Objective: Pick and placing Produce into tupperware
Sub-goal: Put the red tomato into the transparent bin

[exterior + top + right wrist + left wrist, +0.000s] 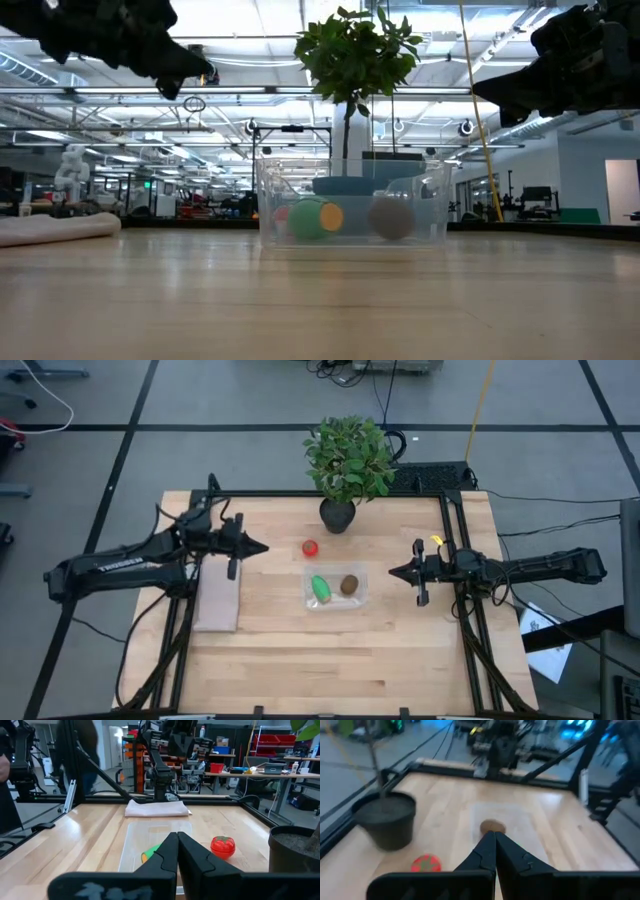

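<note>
Tomato (310, 547) is the one piece left out, lying on the bare table (280, 650) between the plant pot (337, 516) and the clear container (334, 603). Both pincers are shut and empty: the left gripper (262, 548) hangs just left of the tomato, the right gripper (393, 572) right of the container. The left seems best placed; it should open wide, drop straight over the tomato clear of the pot, and close gently. The green piece (320, 589) lies in the container with its long axis running roughly away from the front edge, tilted slightly; the kiwi (349, 584) sits beside it. The tomato, being round, has no clear axis.
</note>
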